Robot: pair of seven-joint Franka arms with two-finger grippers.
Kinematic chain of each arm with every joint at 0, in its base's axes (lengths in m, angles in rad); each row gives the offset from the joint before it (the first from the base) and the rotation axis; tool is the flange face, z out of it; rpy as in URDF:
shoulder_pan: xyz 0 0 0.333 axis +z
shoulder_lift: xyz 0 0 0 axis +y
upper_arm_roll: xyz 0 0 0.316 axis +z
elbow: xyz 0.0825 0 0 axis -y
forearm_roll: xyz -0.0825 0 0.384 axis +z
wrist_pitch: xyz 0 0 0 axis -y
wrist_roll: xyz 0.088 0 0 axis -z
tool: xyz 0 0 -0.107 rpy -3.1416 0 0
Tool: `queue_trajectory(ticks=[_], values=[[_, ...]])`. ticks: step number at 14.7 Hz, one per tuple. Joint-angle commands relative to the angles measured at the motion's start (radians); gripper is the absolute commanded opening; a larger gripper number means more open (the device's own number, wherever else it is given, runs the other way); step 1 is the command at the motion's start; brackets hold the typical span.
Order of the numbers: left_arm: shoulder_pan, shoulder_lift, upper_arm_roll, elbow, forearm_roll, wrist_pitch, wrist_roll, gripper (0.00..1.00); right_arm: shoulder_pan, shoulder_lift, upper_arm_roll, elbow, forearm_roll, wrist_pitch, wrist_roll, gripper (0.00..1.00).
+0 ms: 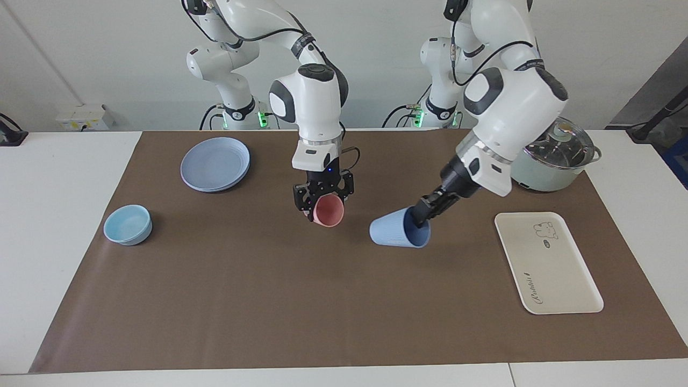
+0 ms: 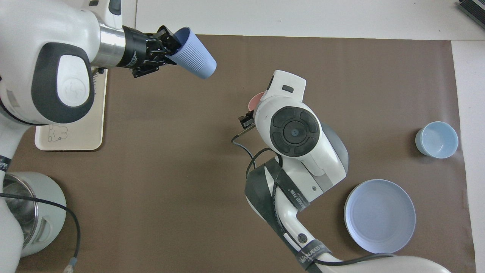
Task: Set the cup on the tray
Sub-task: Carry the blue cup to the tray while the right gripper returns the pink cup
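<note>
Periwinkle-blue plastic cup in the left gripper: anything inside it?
Only a fingertip of the left gripper reaches into the periwinkle-blue plastic cup's mouth; deeper inside is hidden.

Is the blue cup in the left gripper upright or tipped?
Tipped. The blue cup lies almost on its side in the air over the mat, its mouth turned toward the left gripper, which grips its rim. It looks empty.
</note>
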Motion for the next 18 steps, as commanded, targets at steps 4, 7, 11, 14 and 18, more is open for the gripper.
queue_trajectory(ticks=[4, 7, 11, 14, 18], values=[[0.275, -0.026, -0.006, -0.05, 0.097, -0.026, 0.338, 0.0, -0.117, -0.017, 0.003, 0.0, -0.005, 0.094, -0.081, 0.0], [0.389, -0.061, 0.005, -0.128, 0.173, -0.005, 0.542, 0.0, -0.195, -0.028, 0.004, -0.003, 0.163, 0.149, -0.267, 0.0], [0.477, -0.122, 0.005, -0.32, 0.175, 0.205, 0.742, 0.0, -0.309, -0.028, 0.003, -0.008, 0.538, 0.172, -0.687, 0.0], [0.513, -0.129, 0.004, -0.454, 0.175, 0.403, 0.81, 0.0, -0.387, -0.031, 0.003, -0.025, 0.71, 0.166, -0.895, 0.0], [0.517, -0.073, 0.004, -0.507, 0.173, 0.549, 0.87, 0.0, -0.47, -0.023, 0.003, -0.049, 0.93, 0.166, -1.111, 0.0]])
